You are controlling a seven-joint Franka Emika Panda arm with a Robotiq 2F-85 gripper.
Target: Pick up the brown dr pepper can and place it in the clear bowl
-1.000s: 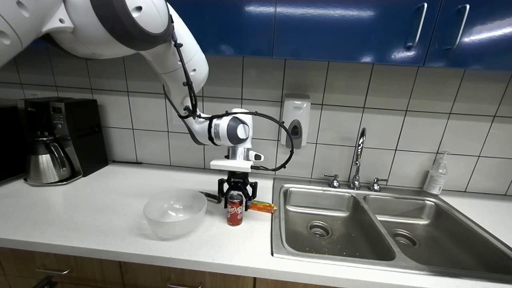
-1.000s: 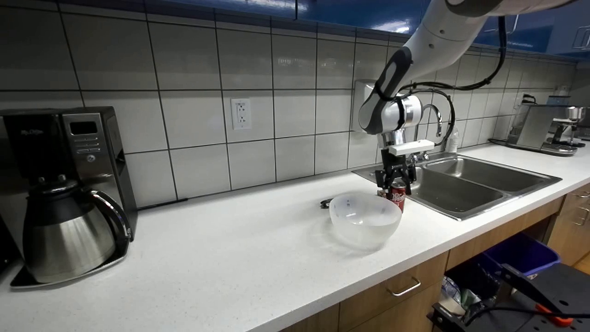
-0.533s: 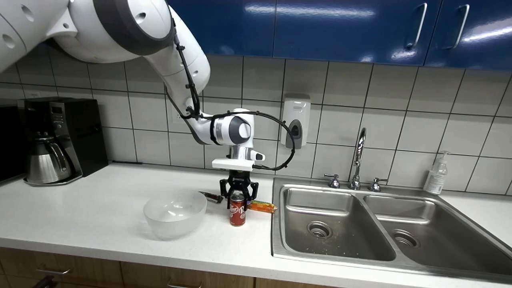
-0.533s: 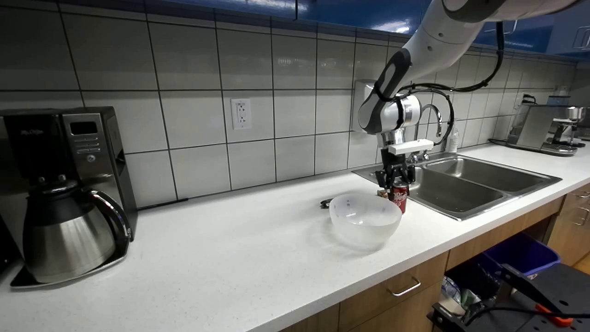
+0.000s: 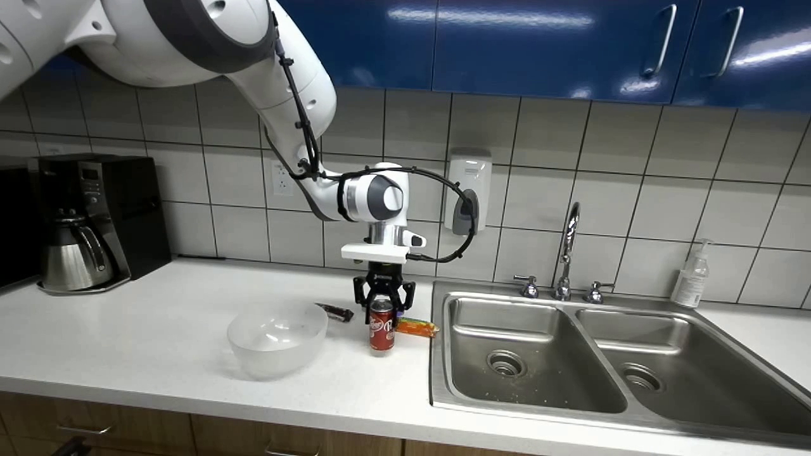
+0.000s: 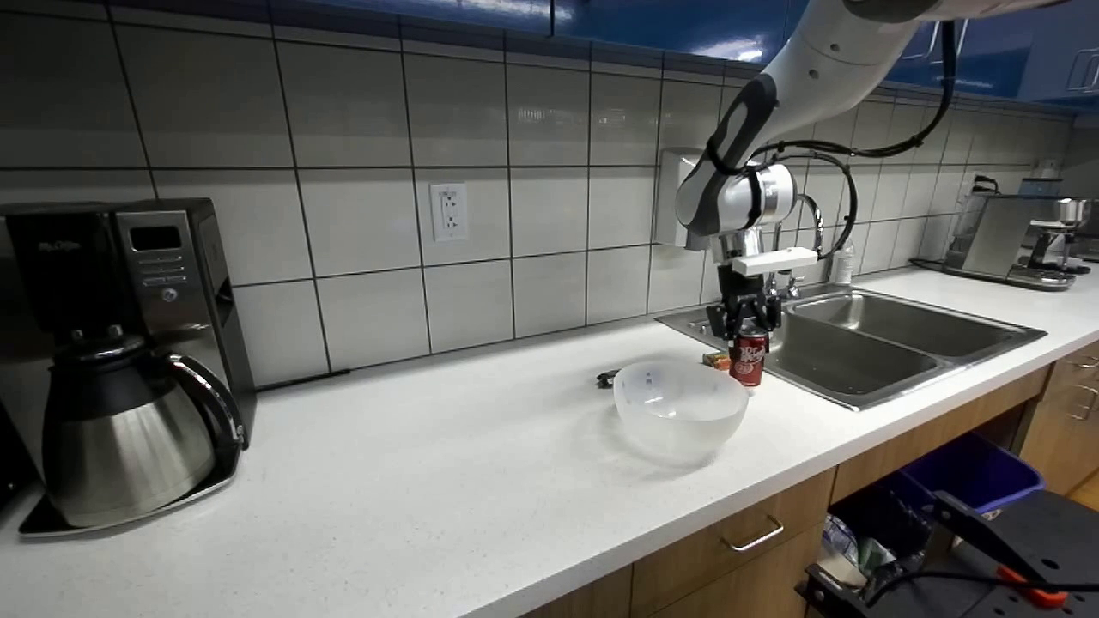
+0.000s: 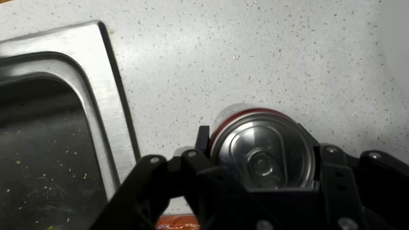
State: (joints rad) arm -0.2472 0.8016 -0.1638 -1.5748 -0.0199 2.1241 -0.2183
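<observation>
The brown dr pepper can (image 5: 381,335) is upright between the fingers of my gripper (image 5: 382,321). In both exterior views its base is slightly above the counter, with a faint reflection under it; the can (image 6: 748,365) and gripper (image 6: 750,345) show there too. In the wrist view the silvery can top (image 7: 262,150) sits between the two fingers, which press its sides; the gripper (image 7: 255,137) is shut on it. The clear bowl (image 5: 275,358) stands on the counter, in an exterior view to the left of the can. The bowl (image 6: 683,429) looks empty.
The steel sink (image 5: 438,373) lies to the right of the can; its rim (image 7: 108,92) is at left in the wrist view. An orange packet (image 5: 416,327) and a dark wrapped item (image 5: 336,312) lie behind the can. A coffee maker (image 6: 176,283) stands far left.
The gripper and can have moved a little right and up in both exterior views. The can has come off the counter. The bowl has not moved.
</observation>
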